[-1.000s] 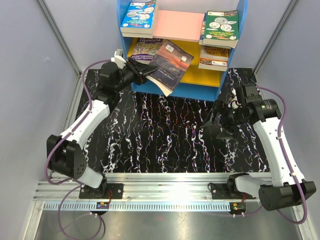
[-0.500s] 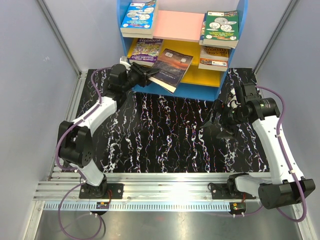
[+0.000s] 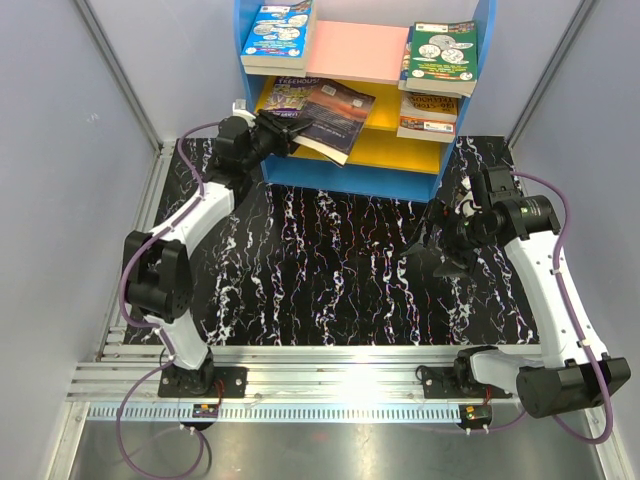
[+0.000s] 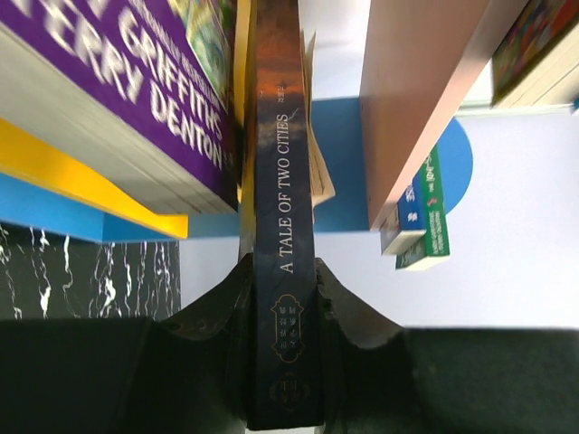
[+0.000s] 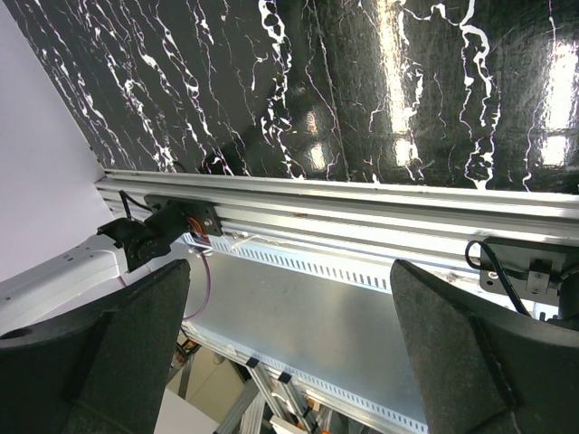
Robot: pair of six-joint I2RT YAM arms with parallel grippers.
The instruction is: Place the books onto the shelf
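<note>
Only the left wrist view shows the spine title, "A Tale of Two Cities". There the dark book (image 4: 282, 217) is clamped between the closed fingers of the left gripper (image 4: 285, 271). The top view places it tilted over the yellow board (image 3: 400, 150) of the shelf (image 3: 345, 182), beside a purple book (image 3: 283, 95). The right gripper (image 3: 440, 252) is spread wide and empty above the surface (image 3: 330, 270).

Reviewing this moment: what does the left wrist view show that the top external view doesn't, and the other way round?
Only the left wrist view: the spine title, A Tale of Two Cities, on the dark book, clamped between the left pincer's fingers.

Only the top external view: the right pincer, open above the mat and holding nothing, and the dark book's cover face.

Both: the dark book beside the purple book, and the shelf with its pink board and yellow board.
</note>
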